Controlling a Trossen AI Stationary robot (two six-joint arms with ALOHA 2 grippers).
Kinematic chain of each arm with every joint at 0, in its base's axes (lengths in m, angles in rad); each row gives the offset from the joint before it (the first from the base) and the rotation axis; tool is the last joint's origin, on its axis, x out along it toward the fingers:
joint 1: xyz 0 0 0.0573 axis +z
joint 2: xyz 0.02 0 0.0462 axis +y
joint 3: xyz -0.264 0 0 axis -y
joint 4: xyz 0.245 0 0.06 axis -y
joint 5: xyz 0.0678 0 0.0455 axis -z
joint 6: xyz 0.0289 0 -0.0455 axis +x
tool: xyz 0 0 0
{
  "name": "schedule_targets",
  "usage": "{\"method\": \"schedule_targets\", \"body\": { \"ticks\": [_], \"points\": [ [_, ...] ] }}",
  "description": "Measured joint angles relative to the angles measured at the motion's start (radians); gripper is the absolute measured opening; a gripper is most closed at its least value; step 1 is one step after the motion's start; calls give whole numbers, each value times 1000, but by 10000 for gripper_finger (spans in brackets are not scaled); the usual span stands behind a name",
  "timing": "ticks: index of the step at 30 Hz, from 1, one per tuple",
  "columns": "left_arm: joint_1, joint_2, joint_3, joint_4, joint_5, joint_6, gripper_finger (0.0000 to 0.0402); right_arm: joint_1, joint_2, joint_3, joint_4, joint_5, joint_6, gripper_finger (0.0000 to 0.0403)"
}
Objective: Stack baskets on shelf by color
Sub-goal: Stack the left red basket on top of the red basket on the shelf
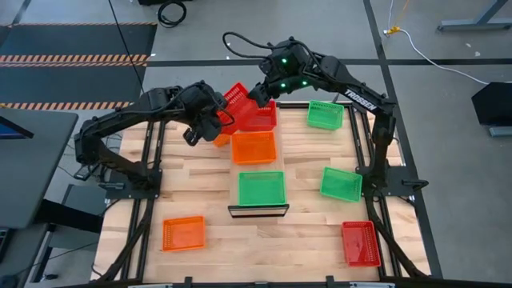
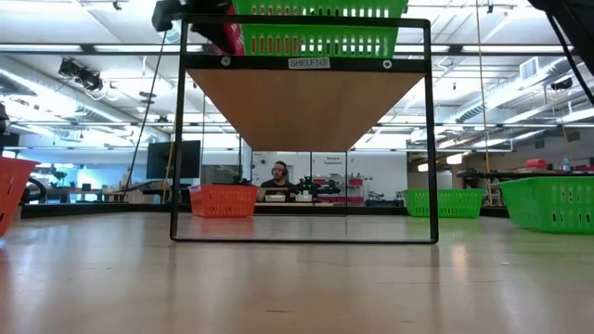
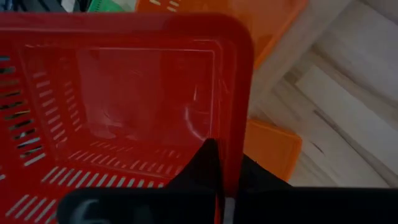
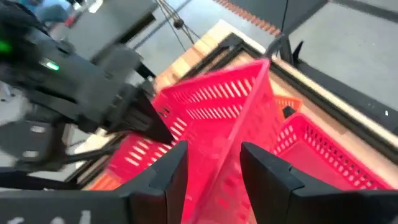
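The left claw [image 1: 218, 120] is clamped on the rim of a red basket [image 1: 234, 99], its dark fingers [image 3: 208, 163] pinching one wall while the basket hangs tilted in the air over the far end of the shelf [image 1: 258, 210]. The right claw [image 1: 260, 94] meets it from the other side; in its wrist view the fingers [image 4: 168, 174] straddle the raised wall of the same basket with a gap on both sides, so they look spread rather than gripping. I judge this to be a handover or a steadying hold, meant to level the basket before it goes down. Directly beneath sits a second red basket [image 1: 260, 117] at the far end of the shelf, which explains the held one's position: it is being lined up to nest into its own colour. Along the shelf toward the near edge come an orange basket [image 1: 254, 147] and then a green basket [image 1: 262, 188], one colour per spot. Still loose on the table [image 1: 192, 180] are an orange basket [image 1: 183, 234] near the near-left corner, a red basket [image 1: 360, 242] near the near-right corner, a green basket [image 1: 342, 183] by the right edge and a green basket [image 1: 325, 114] toward the far-right corner. Another orange basket [image 1: 222, 140] peeks out under the left arm.
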State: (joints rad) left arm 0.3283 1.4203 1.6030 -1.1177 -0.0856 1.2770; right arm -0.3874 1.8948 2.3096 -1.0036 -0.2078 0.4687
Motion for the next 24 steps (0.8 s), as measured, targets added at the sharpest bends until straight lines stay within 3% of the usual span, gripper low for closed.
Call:
{"method": "schedule_targets", "body": {
  "ticks": [6, 15, 18, 24],
  "points": [
    [-8, 56, 93, -79, -14, 0, 4, -1, 18, -1, -30, -12, 3, 151],
    [-34, 52, 100, -48, -63, 3, 9, -8, 16, 0, -104, 42, -31, 142],
    [-48, 51, 100, -31, -107, 2, 17, -9, 16, 0, -110, 50, -34, 112],
    [-65, 46, 100, 24, -157, -23, 37, -14, 16, 0, -115, 84, -44, 14]
  ]
}}
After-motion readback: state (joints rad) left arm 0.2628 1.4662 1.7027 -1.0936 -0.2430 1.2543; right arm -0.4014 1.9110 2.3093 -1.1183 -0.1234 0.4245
